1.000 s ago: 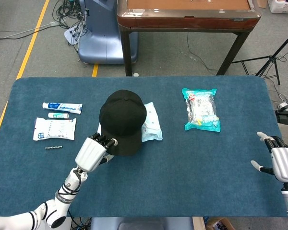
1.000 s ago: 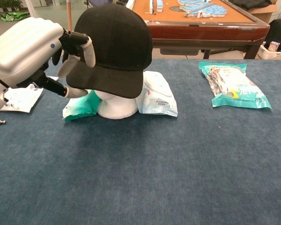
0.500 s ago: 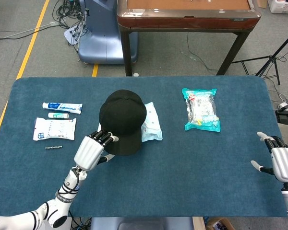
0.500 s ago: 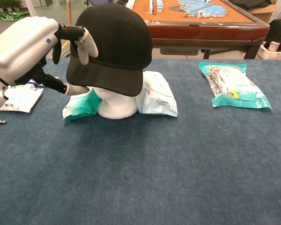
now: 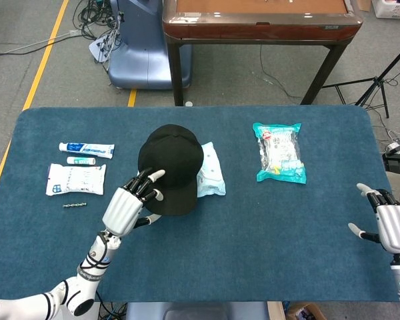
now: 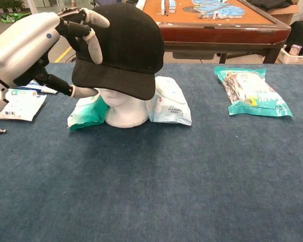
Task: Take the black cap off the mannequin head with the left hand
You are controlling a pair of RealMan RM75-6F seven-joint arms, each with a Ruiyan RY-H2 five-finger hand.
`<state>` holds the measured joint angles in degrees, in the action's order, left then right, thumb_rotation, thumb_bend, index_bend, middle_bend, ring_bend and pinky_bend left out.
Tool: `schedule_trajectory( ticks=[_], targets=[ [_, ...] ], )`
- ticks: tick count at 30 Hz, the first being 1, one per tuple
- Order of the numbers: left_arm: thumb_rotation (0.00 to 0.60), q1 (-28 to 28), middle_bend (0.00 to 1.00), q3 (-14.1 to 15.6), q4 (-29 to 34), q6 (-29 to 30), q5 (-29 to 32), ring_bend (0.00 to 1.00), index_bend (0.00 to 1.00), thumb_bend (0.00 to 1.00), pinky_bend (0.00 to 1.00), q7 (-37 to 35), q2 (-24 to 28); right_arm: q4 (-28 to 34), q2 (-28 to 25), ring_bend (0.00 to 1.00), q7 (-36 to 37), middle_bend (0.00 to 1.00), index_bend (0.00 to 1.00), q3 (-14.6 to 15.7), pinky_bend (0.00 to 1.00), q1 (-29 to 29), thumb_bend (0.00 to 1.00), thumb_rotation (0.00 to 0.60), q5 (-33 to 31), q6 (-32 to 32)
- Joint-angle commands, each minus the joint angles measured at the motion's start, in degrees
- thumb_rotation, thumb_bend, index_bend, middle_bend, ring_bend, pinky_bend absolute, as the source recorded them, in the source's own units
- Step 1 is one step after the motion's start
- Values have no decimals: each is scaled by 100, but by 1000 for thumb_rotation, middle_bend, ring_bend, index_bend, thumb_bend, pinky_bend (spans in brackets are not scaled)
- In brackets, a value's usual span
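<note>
The black cap point(image 5: 170, 163) point(image 6: 126, 45) sits on the white mannequin head point(image 6: 122, 108) at the table's middle, tipped up so the face shows under the brim. My left hand point(image 5: 128, 205) point(image 6: 25, 48) grips the cap's left side, with the thumb under the brim and the fingers point(image 6: 93, 35) laid over the crown. My right hand point(image 5: 390, 223) hovers at the table's right edge, fingers apart and holding nothing; the chest view does not show it.
A wipes pack point(image 5: 210, 170) point(image 6: 169, 101) and a teal pouch point(image 6: 86, 113) lie against the mannequin base. A teal snack bag point(image 5: 279, 152) lies to the right. Toothpaste point(image 5: 87, 148), a white packet point(image 5: 75, 179) and a drill bit point(image 5: 73, 205) lie left. A wooden table point(image 5: 260, 20) stands behind.
My left hand has risen and slid its fingers up onto the crown. The cap has lifted with it, uncovering more of the mannequin's face. The right hand has not moved.
</note>
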<state>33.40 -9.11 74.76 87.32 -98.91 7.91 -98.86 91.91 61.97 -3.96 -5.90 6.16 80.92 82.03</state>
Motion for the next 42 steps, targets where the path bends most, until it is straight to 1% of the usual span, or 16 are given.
schedule_trajectory(
  ticks=[1, 5, 10, 13, 19, 25, 42],
  targets=[
    [600, 12, 166, -6, -28, 7, 2, 101, 545, 105, 337, 30, -20, 0, -2, 233, 4, 328, 204, -1, 499, 0, 131, 600, -1, -1],
    [600, 30, 166, -21, -43, 20, 10, 101, 558, 142, 335, 49, -42, -1, -3, 234, 10, 328, 204, -2, 499, -2, 132, 600, -3, 2],
    [600, 34, 166, -23, -41, -3, 57, 101, 566, 224, 332, 95, -46, -2, -7, 234, 15, 328, 204, 0, 499, -2, 131, 600, 0, 2],
    [600, 29, 166, -15, -35, -11, 81, 101, 572, 244, 330, 90, -38, -4, -6, 234, 14, 328, 204, -1, 499, -1, 131, 600, -3, -1],
    [600, 18, 166, -22, -36, 6, 126, 101, 604, 249, 329, 39, -33, -4, -3, 233, 8, 328, 204, -1, 499, 2, 131, 600, -6, -6],
    [600, 14, 165, -65, 26, 9, 196, 101, 616, 250, 328, 66, -34, -4, -2, 234, 7, 328, 204, -4, 499, 4, 131, 600, -9, -7],
    [600, -10, 148, -157, 658, -114, 394, 97, 641, 263, 322, 221, 178, -5, -2, 234, 11, 328, 204, 4, 499, 0, 131, 600, 9, 4]
  ],
)
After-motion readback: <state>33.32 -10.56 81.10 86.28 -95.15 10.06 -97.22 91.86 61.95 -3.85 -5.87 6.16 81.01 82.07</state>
